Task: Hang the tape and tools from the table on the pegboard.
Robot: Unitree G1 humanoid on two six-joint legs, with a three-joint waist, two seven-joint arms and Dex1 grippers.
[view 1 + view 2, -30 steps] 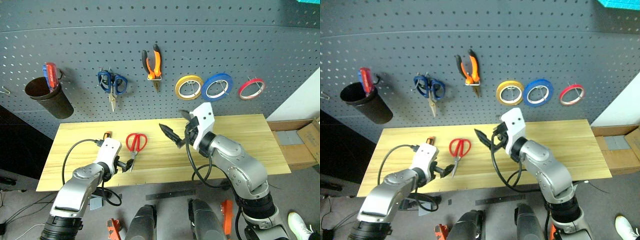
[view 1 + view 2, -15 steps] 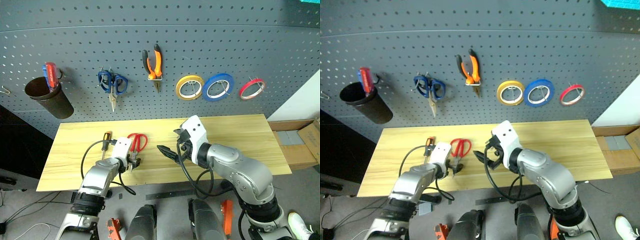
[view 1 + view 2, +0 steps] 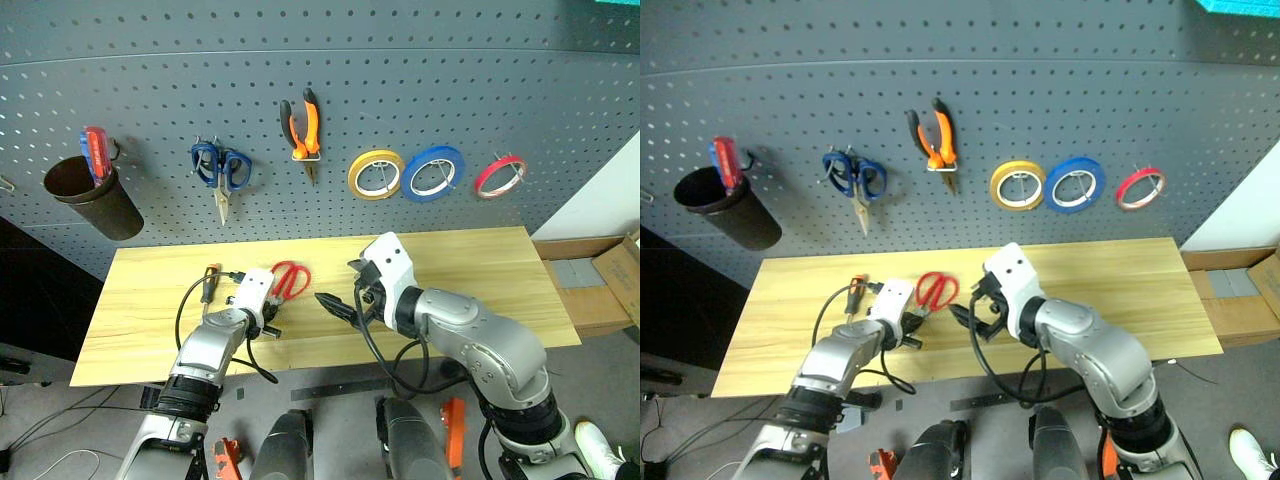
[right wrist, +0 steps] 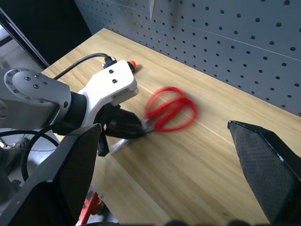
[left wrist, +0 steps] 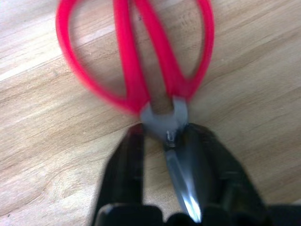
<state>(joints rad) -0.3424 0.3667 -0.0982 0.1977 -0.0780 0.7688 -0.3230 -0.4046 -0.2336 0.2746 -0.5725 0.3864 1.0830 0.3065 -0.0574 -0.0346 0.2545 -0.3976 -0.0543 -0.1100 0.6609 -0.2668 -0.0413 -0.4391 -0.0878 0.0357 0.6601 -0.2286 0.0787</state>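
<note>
Red-handled scissors (image 3: 290, 280) lie on the light wooden table (image 3: 480, 260), left of centre. My left gripper (image 3: 268, 320) is shut on them at the pivot, the blade running back between its fingers (image 5: 129, 160). The handles (image 5: 136, 52) point toward the pegboard (image 3: 450, 80). An orange-and-black screwdriver (image 3: 210, 280) lies on the table just left of that arm. My right gripper (image 3: 345, 287) hovers open and empty over the table's middle, right of the scissors. On the pegboard hang the orange-and-black pliers (image 3: 305, 125) and the thin red tape (image 3: 500, 175).
Blue-handled scissors (image 3: 222, 170), a yellow roll (image 3: 376, 173) and a blue roll (image 3: 434, 172) also hang on the board. A dark cup (image 3: 90, 195) at far left holds a red-and-blue tool. A cardboard box (image 3: 600, 290) sits beyond the table's right end.
My left gripper slid forward along the scissors' blade and shut at the pivot, nudging the scissors slightly right. My right gripper sank a little toward the table, then held still.
</note>
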